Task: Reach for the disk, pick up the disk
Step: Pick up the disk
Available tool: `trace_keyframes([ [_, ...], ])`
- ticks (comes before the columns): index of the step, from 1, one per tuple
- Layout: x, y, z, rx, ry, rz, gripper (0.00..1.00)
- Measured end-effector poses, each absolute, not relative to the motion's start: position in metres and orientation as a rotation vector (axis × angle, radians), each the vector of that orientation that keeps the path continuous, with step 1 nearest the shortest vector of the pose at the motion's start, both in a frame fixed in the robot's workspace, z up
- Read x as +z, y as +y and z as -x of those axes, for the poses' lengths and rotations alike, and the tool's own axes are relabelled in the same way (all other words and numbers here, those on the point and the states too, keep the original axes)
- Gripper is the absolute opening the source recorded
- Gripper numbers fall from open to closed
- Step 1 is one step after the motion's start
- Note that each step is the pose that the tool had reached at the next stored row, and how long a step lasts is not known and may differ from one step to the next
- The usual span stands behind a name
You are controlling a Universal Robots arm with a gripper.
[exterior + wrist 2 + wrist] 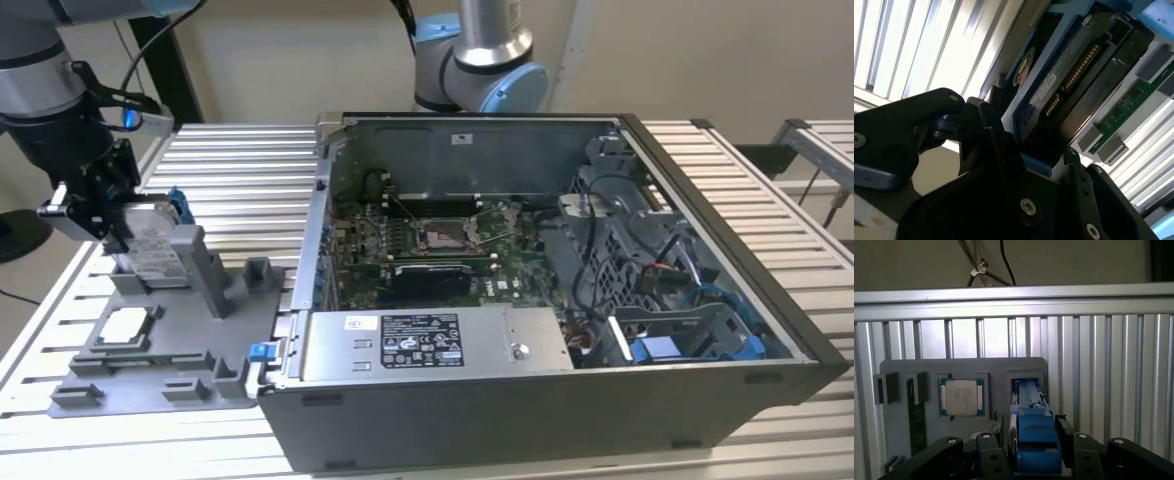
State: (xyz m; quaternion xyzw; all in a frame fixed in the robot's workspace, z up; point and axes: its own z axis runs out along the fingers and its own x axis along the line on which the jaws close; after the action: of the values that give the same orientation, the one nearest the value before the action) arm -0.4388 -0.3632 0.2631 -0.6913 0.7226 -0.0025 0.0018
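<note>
Your gripper (pixel 123 232), at the far left of the exterior view, is open around the disk (pixel 151 245). The jaws are not yet closed, with one finger on each broad side. The disk stands upright on edge, its lower end in the grey fixture tray (pixel 160 350). That tray lies on the slatted table (pixel 240 170) at the exterior view's lower left. A blue bracket shows along the disk's edge.

In the first wrist view you see the black fingers (pixel 995 452) flanking the blue bracket. Beyond them the drive runs down into its slot in the tray. The small square chip (pixel 961 397) sits in its own recess just beside that slot, apart from the disk. A green memory stick (pixel 916 415) lies on the chip's other side.

In the second wrist view the disk's connector edge sits between the fingers.

The open computer case (pixel 561 280) takes the middle and right of the exterior view, well apart from your gripper. A second arm (pixel 481 50) stands behind it at the top.
</note>
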Motion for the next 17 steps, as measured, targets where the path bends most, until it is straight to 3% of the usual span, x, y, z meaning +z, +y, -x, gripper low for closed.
trace_keyframes([
  [4,0.2630,-0.3632,0.4388,-0.008,2.267,2.169,1.00],
  [5,0.2630,-0.3632,0.4388,-0.008,2.267,2.169,0.00],
  [17,0.2630,-0.3632,0.4388,-0.008,2.267,2.169,0.00],
])
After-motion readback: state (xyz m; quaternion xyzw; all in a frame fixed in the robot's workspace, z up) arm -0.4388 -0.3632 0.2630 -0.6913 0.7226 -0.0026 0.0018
